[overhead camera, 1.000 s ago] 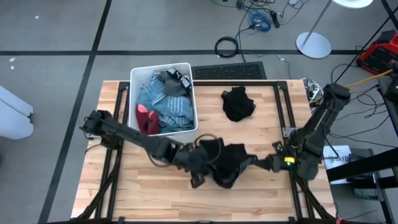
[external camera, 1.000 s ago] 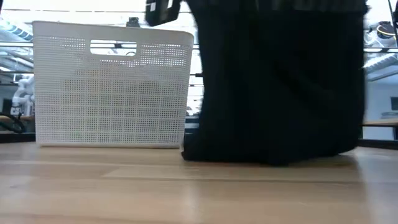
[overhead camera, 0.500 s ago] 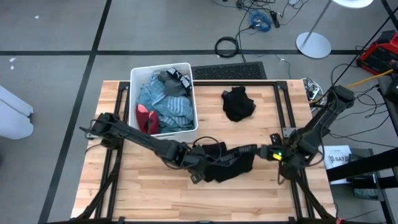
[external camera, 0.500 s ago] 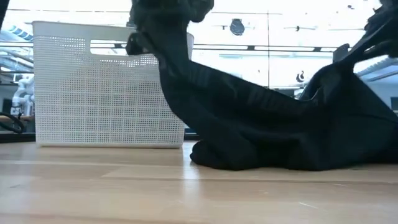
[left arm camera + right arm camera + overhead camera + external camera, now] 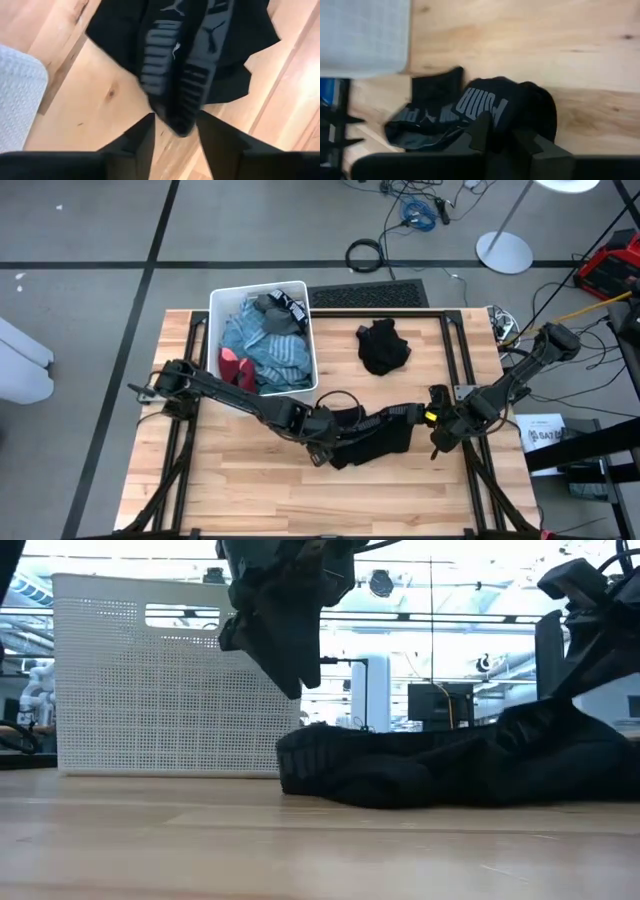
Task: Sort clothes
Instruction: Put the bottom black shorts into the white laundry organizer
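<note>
Both grippers are down at the front of the table, one at each end of a black garment [image 5: 372, 437]. From where I stand, the left gripper [image 5: 322, 446] has its fingers [image 5: 142, 140] parted, a fold of the printed black cloth lying below them without being pinched. The right gripper [image 5: 436, 436], at about three o'clock from the cloth, looks nearly closed on the fabric's edge, though I can't tell for sure that it grips.

That garment is limp and light, sagging flat onto the wood [image 5: 320, 840] wherever nothing lifts it. I'd pinch it at a thick bunched fold or a hem, since a single layer would likely slide out.

Up at eleven o'clock the white bin [image 5: 215, 330] holds the other clothes [image 5: 268, 350]; a second black bundle [image 5: 384, 346] lies at one o'clock.
</note>
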